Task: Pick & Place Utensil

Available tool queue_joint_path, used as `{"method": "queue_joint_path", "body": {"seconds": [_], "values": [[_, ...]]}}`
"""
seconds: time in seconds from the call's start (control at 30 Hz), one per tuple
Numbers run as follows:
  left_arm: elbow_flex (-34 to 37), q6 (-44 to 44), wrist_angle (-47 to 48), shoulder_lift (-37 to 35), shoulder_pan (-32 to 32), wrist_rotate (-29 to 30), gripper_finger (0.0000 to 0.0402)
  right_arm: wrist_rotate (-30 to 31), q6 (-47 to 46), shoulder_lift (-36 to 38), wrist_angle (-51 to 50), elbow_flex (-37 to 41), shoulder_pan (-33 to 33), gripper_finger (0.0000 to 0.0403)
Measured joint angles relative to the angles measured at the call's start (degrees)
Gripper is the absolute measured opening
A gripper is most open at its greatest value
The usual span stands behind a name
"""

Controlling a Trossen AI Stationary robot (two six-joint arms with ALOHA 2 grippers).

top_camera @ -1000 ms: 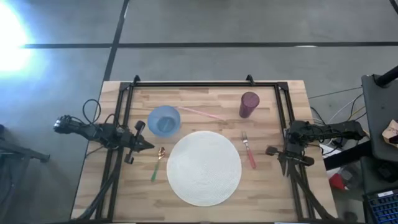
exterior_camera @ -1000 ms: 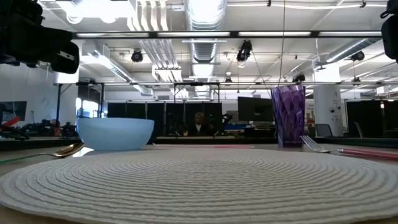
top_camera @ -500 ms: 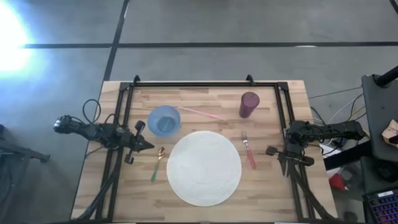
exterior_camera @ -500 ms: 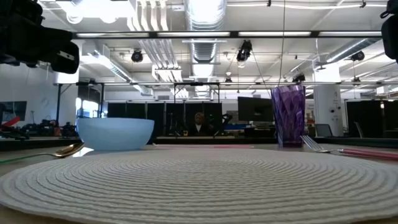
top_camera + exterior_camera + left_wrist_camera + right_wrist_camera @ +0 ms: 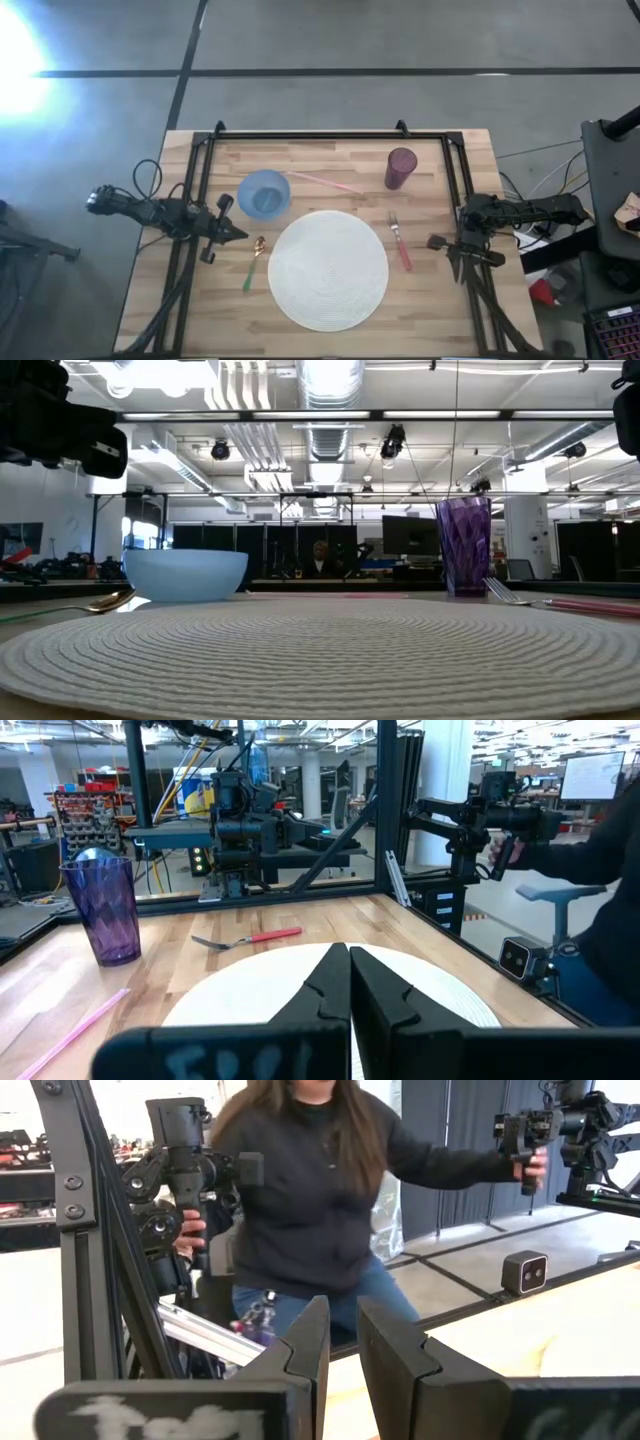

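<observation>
A fork with a pink handle point(image 5: 400, 242) lies flat on the wood, right of the round white placemat point(image 5: 328, 270). A spoon with a green handle and gold bowl point(image 5: 253, 263) lies left of the mat. My left gripper point(image 5: 240, 235) hovers by the table's left edge, just left of the spoon, fingers shut, as the left wrist view shows point(image 5: 350, 960). My right gripper point(image 5: 432, 242) waits by the right edge, right of the fork, with a narrow gap between its fingers point(image 5: 342, 1315). Both touch nothing.
A blue bowl point(image 5: 264, 194) stands beyond the spoon, a purple cup point(image 5: 401, 167) beyond the fork, and a pink straw point(image 5: 325, 181) lies between them. A black frame point(image 5: 310, 134) runs round the table. A person point(image 5: 310, 1190) stands at the table's near side, hands on two control arms.
</observation>
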State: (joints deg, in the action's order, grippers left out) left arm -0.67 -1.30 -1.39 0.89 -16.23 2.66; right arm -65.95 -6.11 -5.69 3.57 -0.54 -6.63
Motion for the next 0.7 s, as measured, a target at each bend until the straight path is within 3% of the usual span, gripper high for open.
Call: {"method": "queue_joint_path", "body": {"seconds": [0.37, 0.7], "values": [[0.00, 0.25, -0.55, 0.02, 0.02, 0.04, 0.0000, 0.00, 0.52, -0.01, 0.04, 0.00, 0.00, 0.0052], [0.00, 7.05, -0.67, 0.00, 0.00, 0.31, 0.0000, 0.13, 0.81, -0.02, 0.13, 0.00, 0.00, 0.0052]]}}
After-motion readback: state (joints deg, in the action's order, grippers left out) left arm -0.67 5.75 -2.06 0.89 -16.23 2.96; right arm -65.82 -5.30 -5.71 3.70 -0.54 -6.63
